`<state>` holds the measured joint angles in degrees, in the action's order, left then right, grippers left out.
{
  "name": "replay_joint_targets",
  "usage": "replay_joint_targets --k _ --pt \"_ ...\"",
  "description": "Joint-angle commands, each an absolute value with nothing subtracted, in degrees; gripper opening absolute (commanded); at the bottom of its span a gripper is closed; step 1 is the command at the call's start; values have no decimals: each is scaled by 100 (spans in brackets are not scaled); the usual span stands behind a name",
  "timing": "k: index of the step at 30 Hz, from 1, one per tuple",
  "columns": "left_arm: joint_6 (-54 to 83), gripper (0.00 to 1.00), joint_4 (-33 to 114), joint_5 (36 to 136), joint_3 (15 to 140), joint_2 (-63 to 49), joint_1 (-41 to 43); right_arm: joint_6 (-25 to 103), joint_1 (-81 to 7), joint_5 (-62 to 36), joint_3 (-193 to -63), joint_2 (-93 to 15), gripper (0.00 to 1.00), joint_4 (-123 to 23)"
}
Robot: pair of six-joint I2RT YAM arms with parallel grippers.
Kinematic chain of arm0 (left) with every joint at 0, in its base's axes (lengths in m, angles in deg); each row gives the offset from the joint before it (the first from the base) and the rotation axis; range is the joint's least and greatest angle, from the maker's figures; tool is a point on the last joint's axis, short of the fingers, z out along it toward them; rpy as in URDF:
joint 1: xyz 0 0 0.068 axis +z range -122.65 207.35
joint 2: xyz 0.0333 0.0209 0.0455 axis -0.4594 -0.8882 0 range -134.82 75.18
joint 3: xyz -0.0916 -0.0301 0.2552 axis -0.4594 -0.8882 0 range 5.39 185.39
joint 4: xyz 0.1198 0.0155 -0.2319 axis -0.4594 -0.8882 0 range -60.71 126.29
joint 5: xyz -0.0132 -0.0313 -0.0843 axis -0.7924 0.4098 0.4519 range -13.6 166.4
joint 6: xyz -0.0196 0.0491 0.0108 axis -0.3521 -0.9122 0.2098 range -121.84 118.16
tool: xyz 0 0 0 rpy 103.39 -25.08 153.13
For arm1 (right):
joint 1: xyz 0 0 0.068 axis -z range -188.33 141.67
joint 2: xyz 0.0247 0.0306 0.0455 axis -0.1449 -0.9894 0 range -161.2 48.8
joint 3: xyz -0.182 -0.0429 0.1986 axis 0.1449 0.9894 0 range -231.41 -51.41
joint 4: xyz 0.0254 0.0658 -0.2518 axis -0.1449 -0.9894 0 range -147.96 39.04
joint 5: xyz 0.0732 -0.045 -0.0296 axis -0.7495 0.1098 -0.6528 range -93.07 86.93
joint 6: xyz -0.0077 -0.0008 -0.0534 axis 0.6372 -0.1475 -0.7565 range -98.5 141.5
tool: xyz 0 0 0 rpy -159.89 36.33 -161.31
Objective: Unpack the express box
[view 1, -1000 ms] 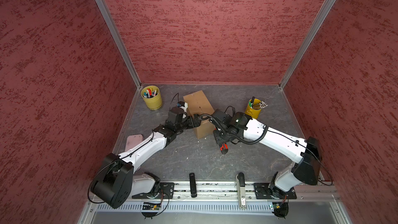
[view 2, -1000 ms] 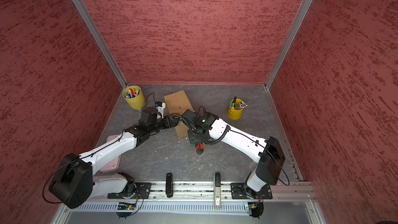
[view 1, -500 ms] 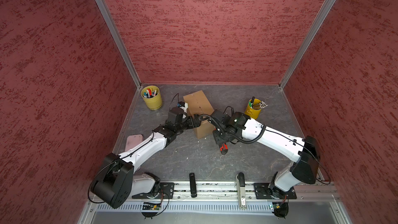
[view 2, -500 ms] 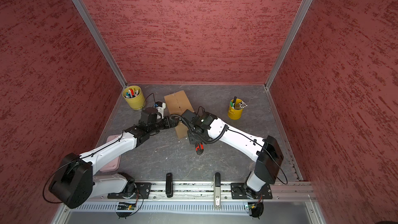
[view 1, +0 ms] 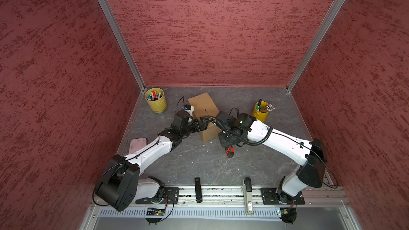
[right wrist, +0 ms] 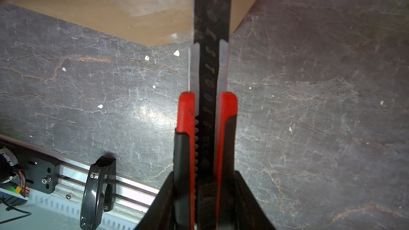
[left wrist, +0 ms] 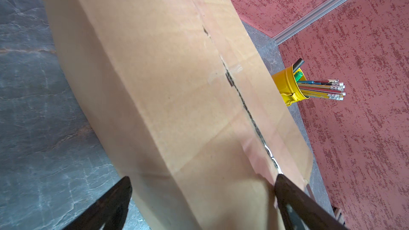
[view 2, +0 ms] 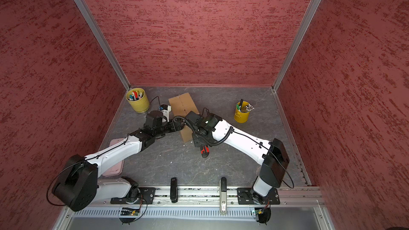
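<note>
Cardboard box [view 1: 203, 105], brown, oblong, taped seam, on veined grey table [view 1: 199, 164] between yellow cups [view 1: 156, 103]; left gripper [left wrist: 201, 181] spread wide astride its near edge; right gripper [right wrist: 204, 173] clamped on red-and-black knife [right wrist: 186, 118], flat blade out, beside box corner.

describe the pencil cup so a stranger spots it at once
On the grey tabletop, look at the far end, right of the cardboard box. The pencil cup is the yellow one with eraser-tipped pencils fanning out; the marker cup, far left corner, holds markers.

Red-and-black utility knife [right wrist: 205, 129] in the right gripper [right wrist: 204, 178], black blade [right wrist: 212, 18] toward the express box [right wrist: 99, 14] corner.
</note>
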<state>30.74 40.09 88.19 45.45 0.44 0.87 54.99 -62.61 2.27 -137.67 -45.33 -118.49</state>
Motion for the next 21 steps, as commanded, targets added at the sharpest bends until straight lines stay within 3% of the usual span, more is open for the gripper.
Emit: replay_joint_targets --k 1,21 --pt "3017 100 3945 8922 4390 -65 19 5426 -6300 429 -14042 -4625 0 -11890" --pt "2935 100 3990 8929 4709 -120 29 5287 -6317 616 -14501 -4911 0 -12387"
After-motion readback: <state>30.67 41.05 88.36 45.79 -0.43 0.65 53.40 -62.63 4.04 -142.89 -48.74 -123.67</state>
